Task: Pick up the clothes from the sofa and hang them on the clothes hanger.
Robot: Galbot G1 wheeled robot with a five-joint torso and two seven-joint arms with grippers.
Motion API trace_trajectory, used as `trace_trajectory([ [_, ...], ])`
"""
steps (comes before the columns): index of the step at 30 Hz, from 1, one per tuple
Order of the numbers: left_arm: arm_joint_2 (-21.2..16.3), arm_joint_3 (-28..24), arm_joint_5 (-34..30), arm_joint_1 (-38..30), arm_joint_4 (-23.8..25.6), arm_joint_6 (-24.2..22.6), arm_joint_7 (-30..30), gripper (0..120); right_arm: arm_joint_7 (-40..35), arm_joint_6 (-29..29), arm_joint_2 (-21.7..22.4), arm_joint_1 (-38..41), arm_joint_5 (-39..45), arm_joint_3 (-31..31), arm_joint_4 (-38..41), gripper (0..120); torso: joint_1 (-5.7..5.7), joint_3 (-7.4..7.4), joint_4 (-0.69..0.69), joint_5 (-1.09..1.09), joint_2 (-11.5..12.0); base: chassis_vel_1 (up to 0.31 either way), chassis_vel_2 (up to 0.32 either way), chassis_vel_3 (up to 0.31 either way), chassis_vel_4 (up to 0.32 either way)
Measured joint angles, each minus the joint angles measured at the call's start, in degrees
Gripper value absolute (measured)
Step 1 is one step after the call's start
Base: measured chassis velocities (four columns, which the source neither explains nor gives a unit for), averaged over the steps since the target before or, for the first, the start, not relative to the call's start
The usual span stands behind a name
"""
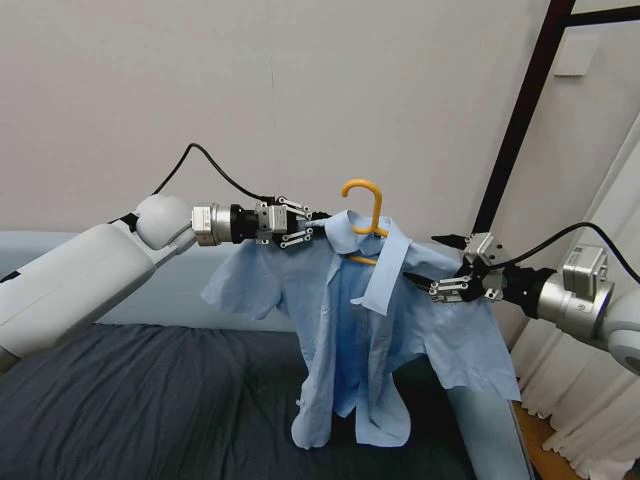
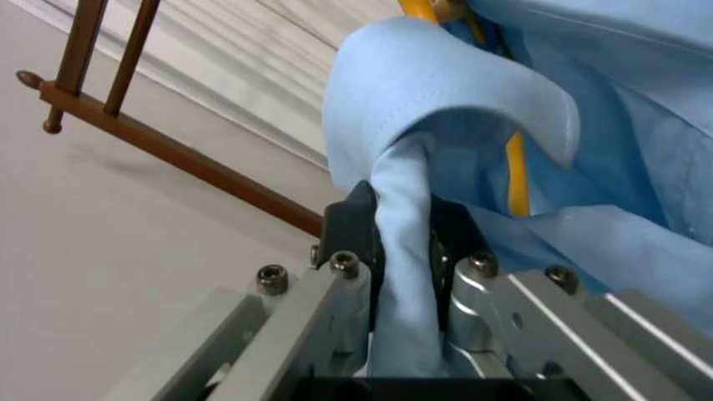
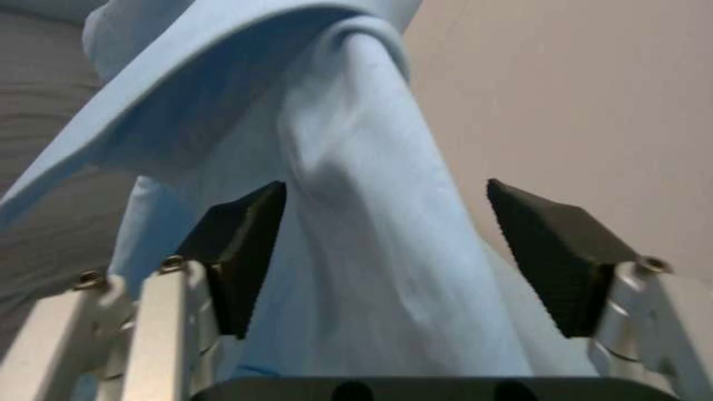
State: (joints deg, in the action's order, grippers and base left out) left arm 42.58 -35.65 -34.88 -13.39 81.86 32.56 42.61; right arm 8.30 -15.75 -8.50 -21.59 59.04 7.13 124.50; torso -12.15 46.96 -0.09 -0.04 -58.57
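Note:
A light blue shirt (image 1: 350, 340) hangs in the air on a yellow hanger (image 1: 364, 190), above the sofa. My left gripper (image 1: 318, 226) is shut on the shirt's shoulder beside the collar; in the left wrist view its black pads (image 2: 354, 227) pinch a fold of the shirt (image 2: 446, 92) next to the hanger's yellow arm (image 2: 516, 175). My right gripper (image 1: 442, 266) is at the other shoulder. Its fingers (image 3: 247, 242) stand open on both sides of a ridge of shirt cloth (image 3: 368, 251) without pinching it.
A dark brown rack pole (image 1: 520, 120) rises at the right behind the shirt, and its brown rail (image 2: 167, 146) crosses the wall. Below lies the pale blue sofa (image 1: 60, 245) with a dark grey seat (image 1: 150, 400). White fabric (image 1: 590, 420) hangs at the far right.

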Motion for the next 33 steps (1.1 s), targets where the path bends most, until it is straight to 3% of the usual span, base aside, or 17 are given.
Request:
trace_trajectory([
  [6,0.66,0.72,0.61,0.96,-0.31,0.52,0.0,7,0.82,-0.14,-0.16,-0.02,0.47,0.3,-0.51,51,0.0,0.0,0.01,0.0,0.0,0.0,0.0,0.0,0.0],
  [8,0.66,0.72,0.61,0.96,-0.31,0.52,0.0,7,0.82,-0.14,-0.16,-0.02,0.47,0.3,-0.51,51,0.0,0.0,0.01,0.0,0.0,0.0,0.0,0.0,0.0],
  [9,0.72,1.06,0.89,1.53,-0.3,0.68,0.0,7,1.23,-0.14,-0.18,-0.05,0.73,0.33,-0.79,41,0.0,0.0,0.01,0.0,0.0,0.0,0.0,0.0,0.0],
  [12,0.72,1.19,0.92,1.85,-0.25,0.76,-0.02,7,1.42,-0.11,-0.16,-0.06,0.79,0.33,-0.82,34,0.0,0.0,0.01,0.0,0.0,0.0,0.0,0.0,0.0],
  [14,0.68,1.26,0.92,2.1,-0.2,0.8,-0.04,7,1.55,-0.06,-0.13,-0.05,0.88,0.33,-0.81,23,0.0,0.0,0.01,0.0,0.0,0.0,0.0,0.0,0.0],
  [16,0.66,1.28,0.92,2.15,-0.2,0.81,-0.04,7,1.57,-0.06,-0.12,-0.05,0.94,0.33,-0.78,22,0.0,0.0,0.01,0.0,0.0,0.0,0.0,0.0,0.0],
  [19,0.62,1.3,0.93,2.22,-0.2,0.86,-0.06,7,1.61,-0.04,-0.13,-0.05,1.02,0.32,-0.61,6,0.0,0.0,0.01,-0.01,0.0,0.0,0.0,0.0,0.0],
  [29,0.33,1.08,0.94,2.16,0.09,0.99,-1.95,7,1.96,0.09,-0.41,-0.3,0.54,0.35,0.17,6,0.0,0.0,0.01,-0.01,0.0,0.0,0.0,0.0,0.0],
  [33,-0.13,0.87,1.56,2.73,0.75,0.8,-4.14,22,0.9,0.12,-0.82,-0.36,1.42,0.37,0.13,6,0.0,0.0,0.01,-0.01,0.0,0.0,0.0,0.0,0.0],
])
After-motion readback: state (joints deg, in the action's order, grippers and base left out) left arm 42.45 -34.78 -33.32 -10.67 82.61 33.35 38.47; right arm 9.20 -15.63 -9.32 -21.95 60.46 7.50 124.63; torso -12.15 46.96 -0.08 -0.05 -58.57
